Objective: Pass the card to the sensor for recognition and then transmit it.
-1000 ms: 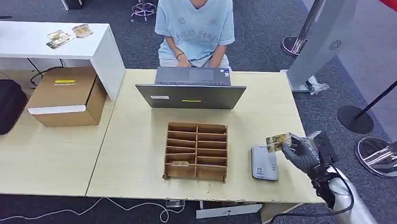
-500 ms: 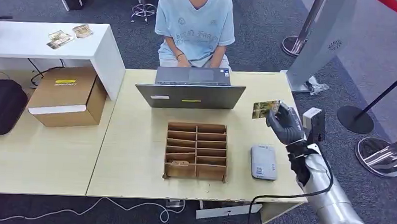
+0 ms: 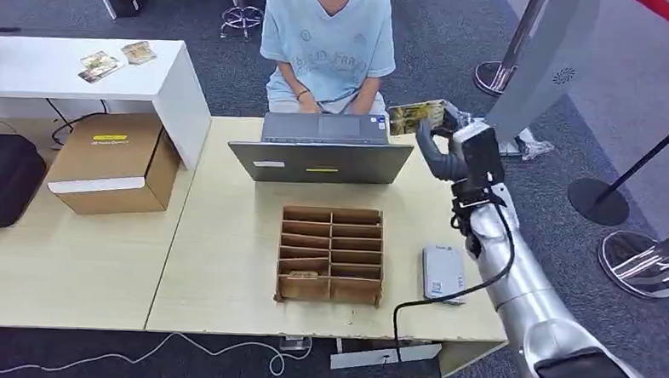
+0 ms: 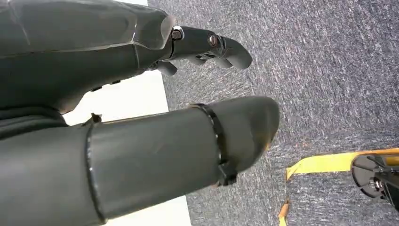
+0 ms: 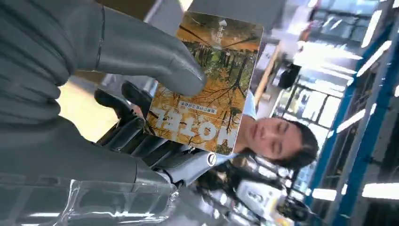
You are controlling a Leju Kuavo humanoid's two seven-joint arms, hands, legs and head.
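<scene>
Card (image 3: 415, 117), pinched in right hand (image 3: 442, 151), has risen from sensor (image 3: 444, 275) toward person (image 3: 330, 44); left hand (image 4: 141, 117) seemingly empty.

We see a card (image 5: 209, 89) printed with orange autumn trees (white lettering across it), a pale wood worktop (image 3: 227, 235), a brown cardboard organiser (image 3: 332, 255), a grey laptop (image 3: 322, 150), a white sensor (image 3: 444, 275), and speckled blue-grey carpet (image 3: 421, 82).

From my seat, the laptop (image 3: 322, 148) and the person (image 3: 329, 44) behind it blocked the far edge, while bare table (image 3: 227, 235) lay open left of the organizer (image 3: 332, 255).
</scene>
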